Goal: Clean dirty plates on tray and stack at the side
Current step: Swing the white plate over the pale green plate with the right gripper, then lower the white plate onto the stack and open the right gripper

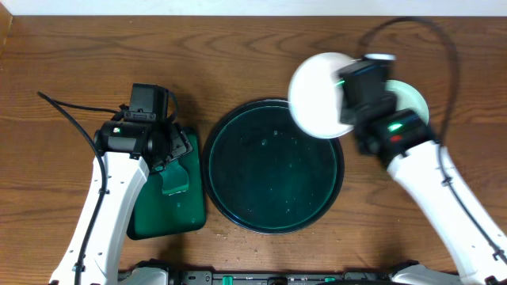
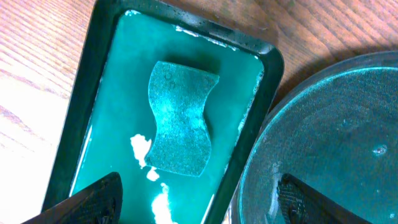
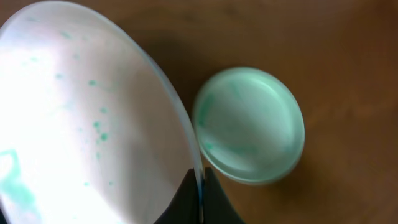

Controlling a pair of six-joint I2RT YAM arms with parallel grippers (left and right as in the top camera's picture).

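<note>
1. Wood-grain tabletop point(image 1: 261, 47) fills the frame, with the two arms reaching in from the lower corners.
2. At left, the left gripper point(image 2: 199, 186) hovers with jaws wide apart and holding nothing over the small rectangular tray point(image 2: 81, 93). The green sponge point(image 2: 180, 118) lies flat there in a shallow wet film, probably parked where the wiping tool is within reach.
3. At centre, the round tray point(image 1: 273, 182) sits bare, with no plate on it, which suggests the wiping stage is nearly over.
4. Right of centre, the right gripper point(image 3: 199, 193) is clamped shut on the rim of a white plate point(image 1: 317, 95), lifted above the round tray's upper right edge. An edge pinch keeps the fingers off the face, which shows green flecks.
5. At far right, a second plate point(image 3: 249, 124) rests flat on the wood beside the round tray, just past the lifted one. It is likely the base of the stack the held plate is bound for. Only two plates are in view.
</note>
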